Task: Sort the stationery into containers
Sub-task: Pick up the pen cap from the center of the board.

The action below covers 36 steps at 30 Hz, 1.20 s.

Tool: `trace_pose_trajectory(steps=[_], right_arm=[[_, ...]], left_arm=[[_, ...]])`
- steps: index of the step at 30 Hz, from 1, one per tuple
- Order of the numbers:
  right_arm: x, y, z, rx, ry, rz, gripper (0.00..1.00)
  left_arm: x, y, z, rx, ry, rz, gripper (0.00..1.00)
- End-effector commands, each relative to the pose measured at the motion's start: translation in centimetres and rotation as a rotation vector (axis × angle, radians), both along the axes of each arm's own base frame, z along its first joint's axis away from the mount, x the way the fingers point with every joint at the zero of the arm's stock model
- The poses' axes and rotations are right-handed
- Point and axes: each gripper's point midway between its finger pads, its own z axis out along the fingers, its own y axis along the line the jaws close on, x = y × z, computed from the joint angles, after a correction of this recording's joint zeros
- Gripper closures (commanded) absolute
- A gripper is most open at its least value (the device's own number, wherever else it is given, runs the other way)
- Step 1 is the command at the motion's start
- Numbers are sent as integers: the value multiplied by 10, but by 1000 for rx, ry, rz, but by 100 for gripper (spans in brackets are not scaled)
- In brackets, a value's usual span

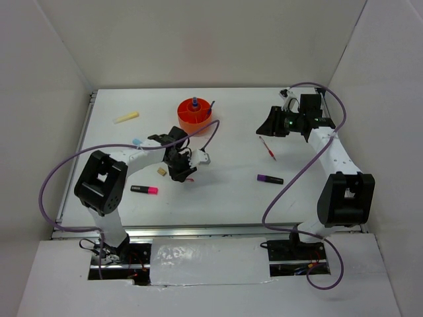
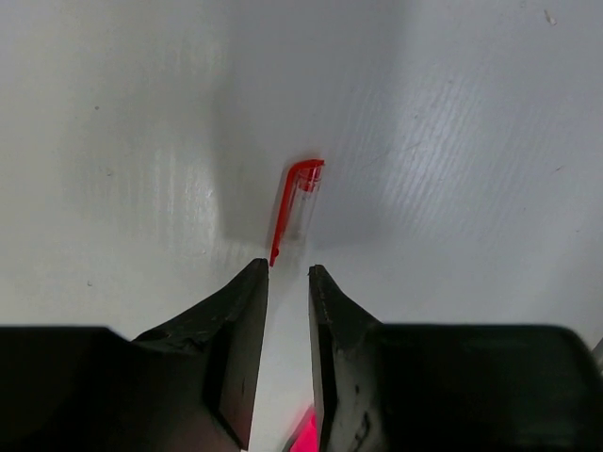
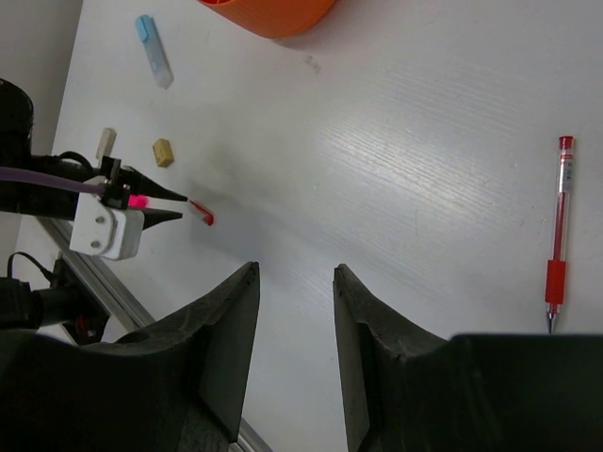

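1. In my left wrist view the left gripper (image 2: 287,268) sits at lower centre. Its two black fingers stand a narrow gap apart, with a red-clipped clear pen (image 2: 300,202) cap lying just beyond their tips. They are not pinching it.
2. The right gripper (image 3: 294,273) hangs over the bare white table (image 3: 424,141), jaws moderately apart with nothing between them.
3. A red pen (image 3: 558,235) lies flat at the right edge of the right wrist view, well clear of that gripper.
4. Overhead, the orange pot (image 1: 197,117) stands upper centre, with a blue-capped item (image 1: 195,102) upright in its central tube.
5. The yellow stick (image 1: 127,117) lies to the left of the pot, and the blue strip (image 1: 137,141) lies below the stick.
6. A tan eraser (image 1: 161,172) rests just left of the left arm's wrist, and the pink-black highlighter (image 1: 143,189) lies lower left of it.
7. The purple-black marker (image 1: 269,179) lies right of centre, below the red pen.
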Motion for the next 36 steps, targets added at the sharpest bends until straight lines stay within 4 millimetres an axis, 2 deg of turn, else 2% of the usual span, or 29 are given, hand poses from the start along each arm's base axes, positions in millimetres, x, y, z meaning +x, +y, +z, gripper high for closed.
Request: trace_pose_trajectory(steps=[1, 7, 21, 32, 36], right_arm=[[-5, 1, 8, 6, -22, 23, 56], [-5, 2, 7, 11, -18, 26, 57], [-6, 0, 5, 8, -9, 33, 57], [-9, 1, 2, 8, -1, 42, 58], [-10, 0, 2, 7, 0, 42, 61]], left_arm=[[6, -2, 1, -33, -21, -35, 63], [9, 0, -5, -34, -24, -28, 62], [2, -1, -20, -44, 12, -33, 65], [-7, -7, -31, -51, 23, -55, 77], [-10, -7, -33, -52, 30, -66, 89]])
